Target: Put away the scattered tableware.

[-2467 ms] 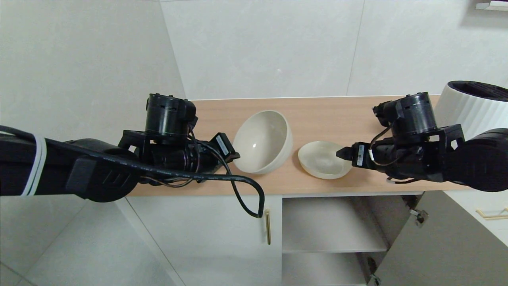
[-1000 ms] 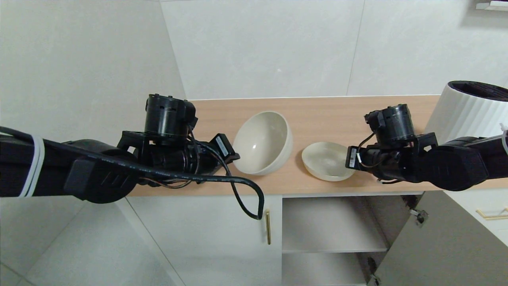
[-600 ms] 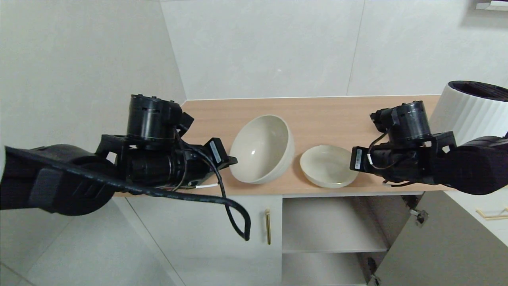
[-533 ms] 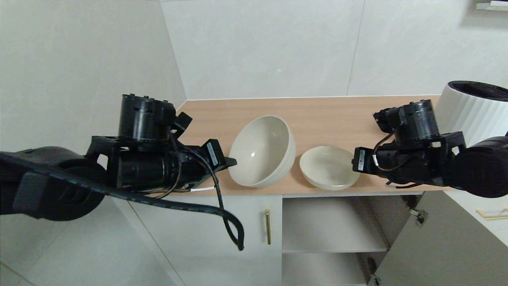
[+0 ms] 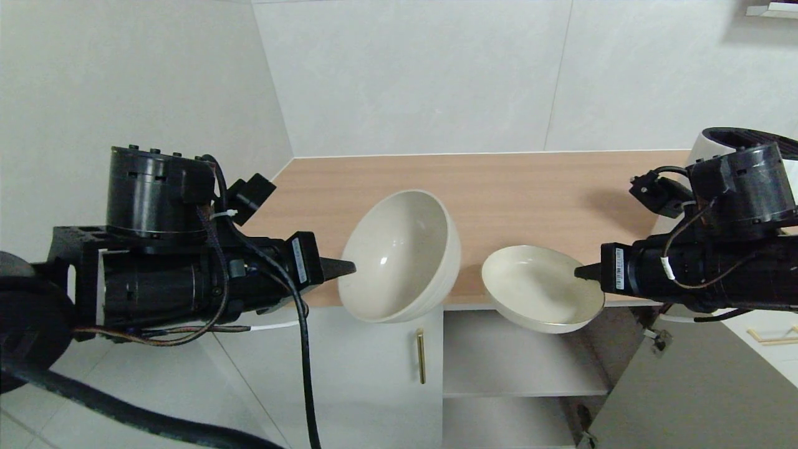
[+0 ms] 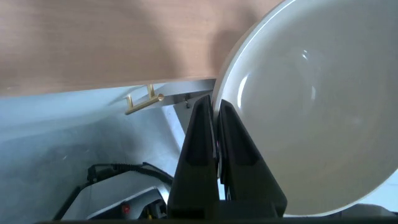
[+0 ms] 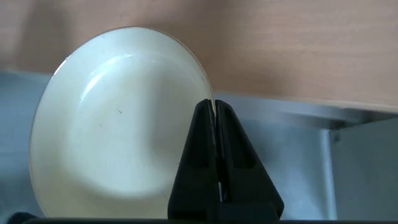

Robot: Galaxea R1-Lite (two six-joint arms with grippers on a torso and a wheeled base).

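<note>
Bowls pinched by their rims at the front edge of the wooden surface [image 5: 499, 187], one in each end effector.
The left end effector [image 5: 346, 267] has its fingers pressed together on the rim of the deep bowl [image 5: 399, 255], which hangs tilted at frame centre, overlapping the surface's front edge. The right end effector [image 5: 583, 271] is clamped the same way on the rim of the shallow bowl [image 5: 539, 290], right of centre and slightly lower, in front of the open cabinet shelf [image 5: 517, 355].

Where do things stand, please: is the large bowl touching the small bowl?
Apart. The head view shows a strip of wooden counter between the side of the large bowl and the rim of the small bowl.
</note>
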